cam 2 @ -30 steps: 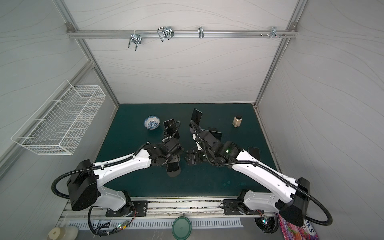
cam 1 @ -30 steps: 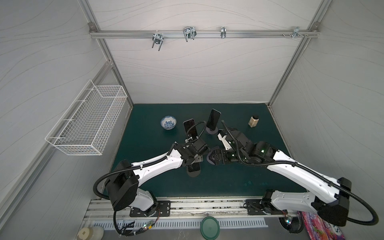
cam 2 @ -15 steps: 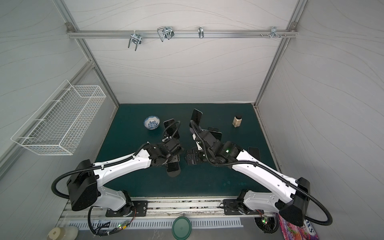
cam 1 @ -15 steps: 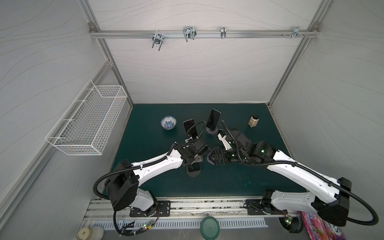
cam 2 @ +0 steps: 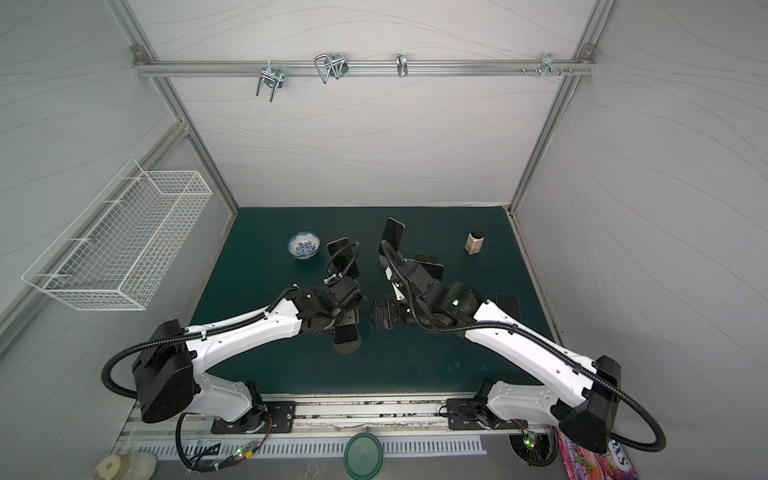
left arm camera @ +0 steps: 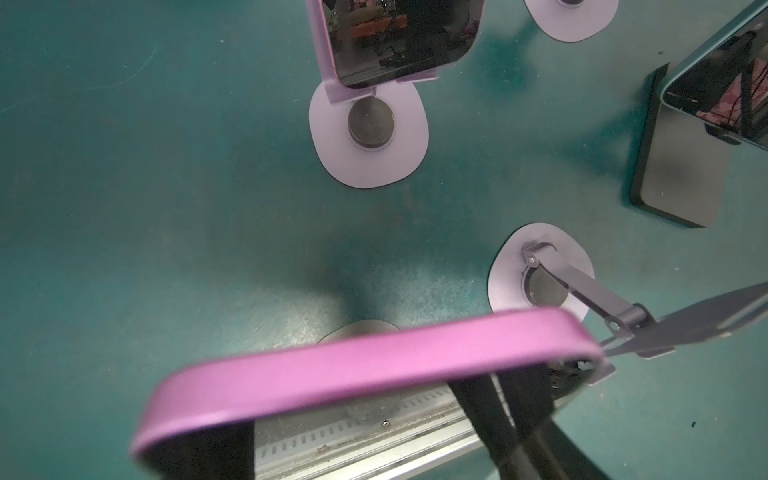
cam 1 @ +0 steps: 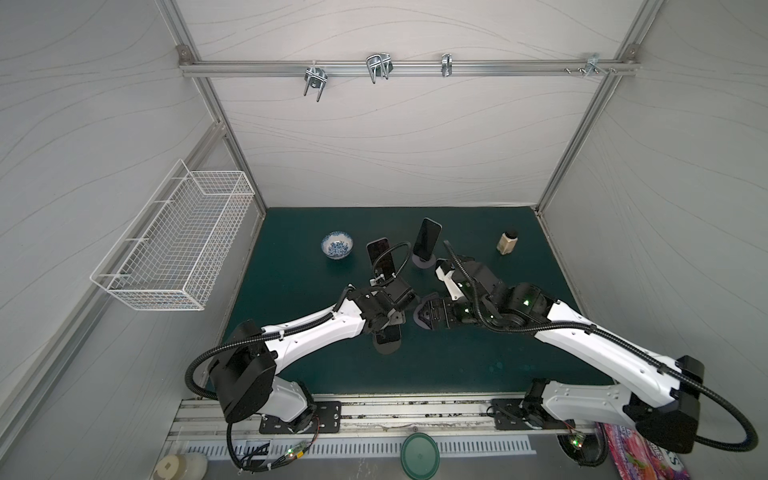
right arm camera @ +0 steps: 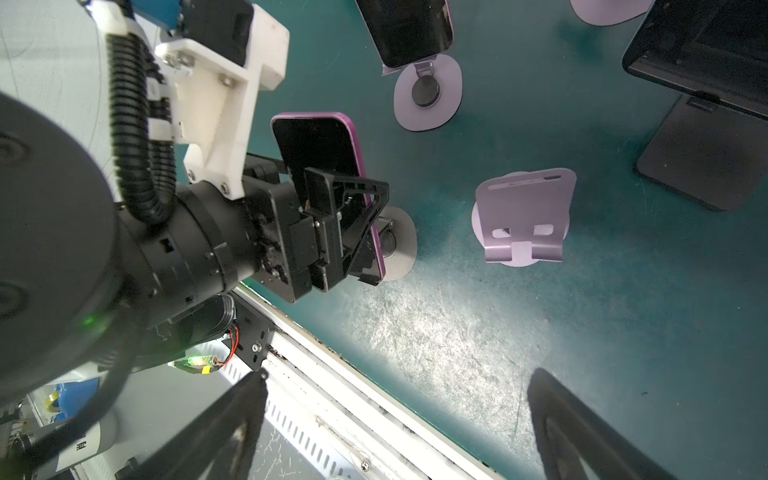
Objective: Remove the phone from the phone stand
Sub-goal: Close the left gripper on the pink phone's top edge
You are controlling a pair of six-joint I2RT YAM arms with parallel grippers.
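Observation:
A phone in a purple case (right arm camera: 320, 145) leans upright over a grey round phone stand (right arm camera: 401, 245) near the table's front middle. My left gripper (right arm camera: 345, 232) is shut on the phone's lower half, one finger on each side edge. The gripper hides where the phone meets the stand. From the left wrist view the phone's purple edge (left arm camera: 365, 374) fills the near field. In both top views the left gripper (cam 1: 390, 320) (cam 2: 347, 320) covers most of the phone. My right gripper (cam 1: 424, 318) (right arm camera: 399, 424) hangs open and holds nothing, just right of the left one.
An empty lilac stand (right arm camera: 523, 216) sits beside the gripped phone. Two other phones (cam 1: 380, 257) (cam 1: 428, 239) stand on lilac bases behind. A black stand (right arm camera: 706, 166) with a phone is at the right. Bowl (cam 1: 336, 245) and small bottle (cam 1: 507, 243) sit at the back.
The left gripper's jaws have closed the last bit onto the purple phone. Neither arm has visibly shifted.

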